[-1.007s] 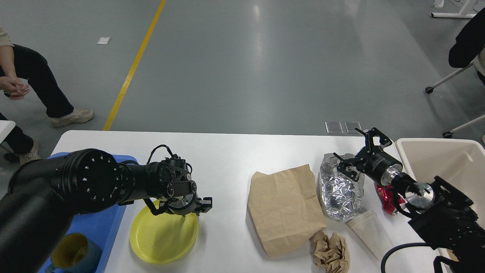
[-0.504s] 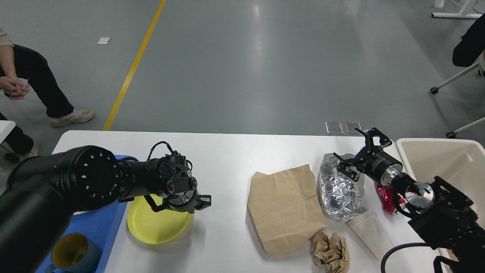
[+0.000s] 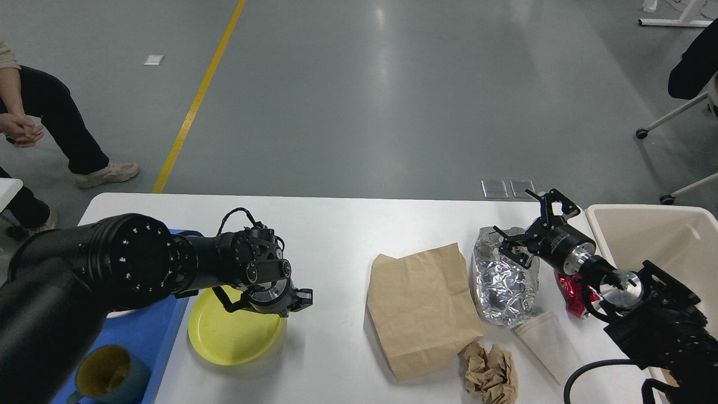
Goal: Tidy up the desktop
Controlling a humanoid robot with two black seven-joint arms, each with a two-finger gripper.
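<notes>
Left gripper (image 3: 291,306): sits at the far right edge of the yellow plate (image 3: 233,334). Fingers seen end-on and dark; they are pinching the plate rim. The plate is tilted, held up off the desktop (image 3: 331,235), its left edge just beside the blue tray (image 3: 143,336). The left arm crosses over the tray. In the tray's near corner stands a dark blue mug (image 3: 109,377) with a yellowish inside.

Right gripper (image 3: 530,224): fingers spread apart, nothing between them. It hangs over the far end of the crumpled foil bag (image 3: 502,283), near the far right of the desktop. Contact with the foil cannot be told.

Outward from the foil bag: a white paper cup (image 3: 547,345) lies on its side, its mouth against the bag's near end. A red wrapper (image 3: 569,292) shows to the right of the foil, partly hidden by the right arm. Left of the foil, touching or nearly so, lies a flat brown paper bag (image 3: 420,308). At that bag's near right corner sits a wad of crumpled brown paper (image 3: 491,373).

The beige bin (image 3: 656,224) stands at the right end of the desktop, behind the right arm.

The desktop itself is white with rounded corners and spans the lower half of the view, bearing all items listed but the plate.
</notes>
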